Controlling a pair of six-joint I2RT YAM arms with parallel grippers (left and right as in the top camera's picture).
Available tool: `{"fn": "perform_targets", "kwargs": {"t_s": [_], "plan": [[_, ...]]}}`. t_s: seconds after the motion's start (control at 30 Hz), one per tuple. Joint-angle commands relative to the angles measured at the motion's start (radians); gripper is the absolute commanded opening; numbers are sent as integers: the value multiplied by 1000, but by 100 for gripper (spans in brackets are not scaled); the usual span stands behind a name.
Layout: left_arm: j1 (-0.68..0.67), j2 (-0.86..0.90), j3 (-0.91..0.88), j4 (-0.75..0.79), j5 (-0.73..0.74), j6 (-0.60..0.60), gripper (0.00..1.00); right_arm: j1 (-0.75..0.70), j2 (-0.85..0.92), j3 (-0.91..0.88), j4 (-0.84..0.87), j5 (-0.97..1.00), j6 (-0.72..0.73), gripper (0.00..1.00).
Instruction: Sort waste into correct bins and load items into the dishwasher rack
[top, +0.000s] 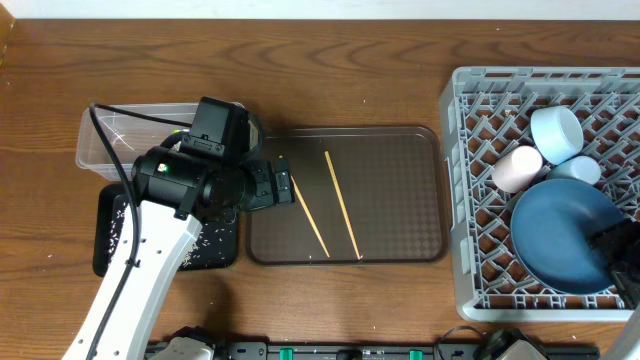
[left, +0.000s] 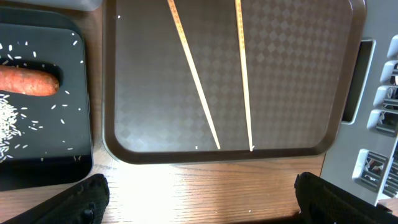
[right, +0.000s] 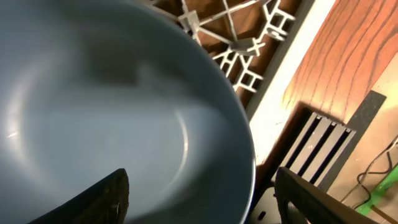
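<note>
Two wooden chopsticks (top: 325, 203) (left: 193, 81) lie on the brown serving tray (top: 400, 200) (left: 292, 74). My left gripper (top: 272, 187) (left: 199, 205) is open and empty above the tray's left edge. The black tray (top: 108, 240) (left: 56, 155) holds the orange food piece (left: 28, 81) and rice grains (left: 12, 118). The clear tub (top: 110, 140) is partly hidden by the arm. The grey rack (top: 480, 120) (right: 249, 43) holds the blue plate (top: 560, 235) (right: 93, 106), pink cup (top: 516, 168), light blue cup (top: 577, 170) and pale blue bowl (top: 557, 132). My right gripper (top: 615, 250) (right: 202, 199) is open, straddling the plate's rim.
The rack's wall also shows at the right edge of the left wrist view (left: 379, 93). Bare wooden table (top: 330, 80) lies behind the brown tray. Napkin and wrapper do not show clearly.
</note>
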Motion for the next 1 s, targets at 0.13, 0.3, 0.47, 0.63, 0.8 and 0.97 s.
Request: {"fn": "perform_targets", "kwargs": {"t_s": [0.13,0.3,0.47,0.63,0.8,0.97], "plan": [[5,-7,20,-3,-6,2,98,-6,-2,-146,89,24,41,72],[5,-7,20,-3,-6,2,98,-6,-2,-181,132,-5,41,63],[5,-7,20,-3,-6,2,98,-6,-2,-175,132,-23,41,51],[5,-7,20,-3,-6,2,98,-6,-2,-175,123,-53,37,52],[5,-7,20,-3,-6,2,98,-6,-2,-175,127,-42,37,43],[5,-7,20,-3,-6,2,98,-6,-2,-171,158,-43,37,1]]}}
